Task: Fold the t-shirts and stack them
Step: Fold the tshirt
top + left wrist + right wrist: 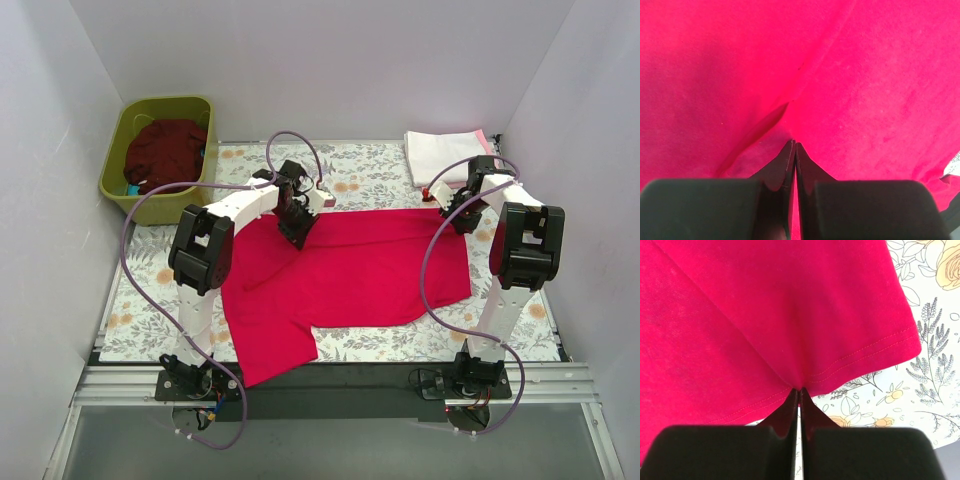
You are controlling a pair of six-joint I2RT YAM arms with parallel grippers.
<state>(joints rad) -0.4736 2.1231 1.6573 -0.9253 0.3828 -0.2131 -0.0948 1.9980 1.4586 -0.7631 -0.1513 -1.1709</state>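
Top view: the left end effector [297,234] and the right end effector [462,222] are covering the far edge of the crimson t-shirt [350,270], and their fingertips are showing too small to resolve. The white t-shirt [440,155] is hiding all but a thin rim of the pale pink t-shirt [487,137]. The tub [160,104] wall is masking part of the maroon t-shirt [165,150]. Both wrist views are cropping the crimson cloth at their frame edges.

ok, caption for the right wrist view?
Right gripper shut on the stitched hem of the crimson t-shirt, over the floral table cloth.
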